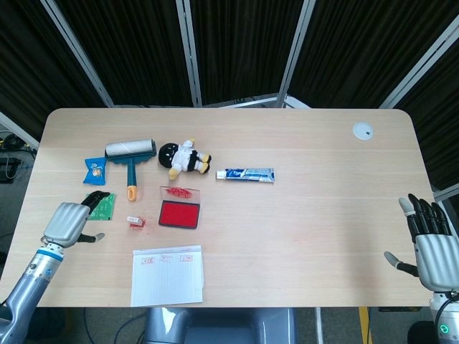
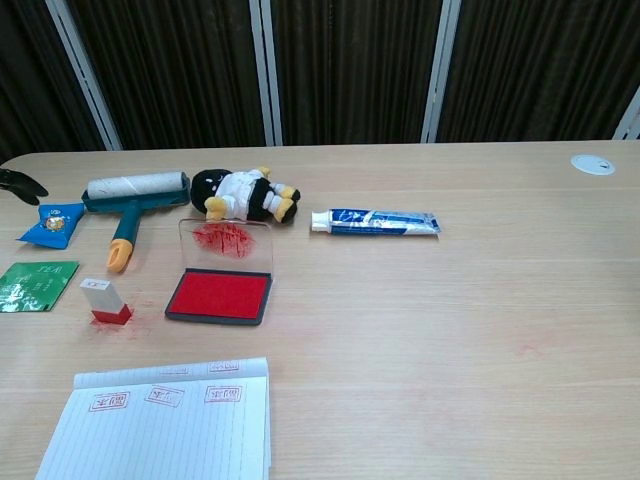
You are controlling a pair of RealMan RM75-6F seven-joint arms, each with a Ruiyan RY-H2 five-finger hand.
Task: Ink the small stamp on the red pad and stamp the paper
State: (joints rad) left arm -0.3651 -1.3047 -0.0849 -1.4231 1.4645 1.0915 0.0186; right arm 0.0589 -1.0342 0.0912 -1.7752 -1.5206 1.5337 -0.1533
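The small stamp (image 1: 135,221) (image 2: 104,300), white on top with a red base, stands upright on the table just left of the open red ink pad (image 1: 178,214) (image 2: 219,295). The pad's clear, ink-smeared lid (image 2: 226,243) is propped up behind it. The lined paper pad (image 1: 167,275) (image 2: 165,420) lies at the near edge, with three red stamp marks along its top. My left hand (image 1: 68,221) hovers left of the stamp, holding nothing, its fingers reaching over the green packet (image 1: 100,206). My right hand (image 1: 430,247) is above the table's right edge, fingers apart and empty.
A lint roller (image 1: 130,152) (image 2: 135,190), a plush doll (image 1: 184,159) (image 2: 243,196), a toothpaste tube (image 1: 245,174) (image 2: 375,222) and a blue snack packet (image 1: 95,169) (image 2: 52,224) lie behind the pad. A white round disc (image 1: 363,131) sits far right.
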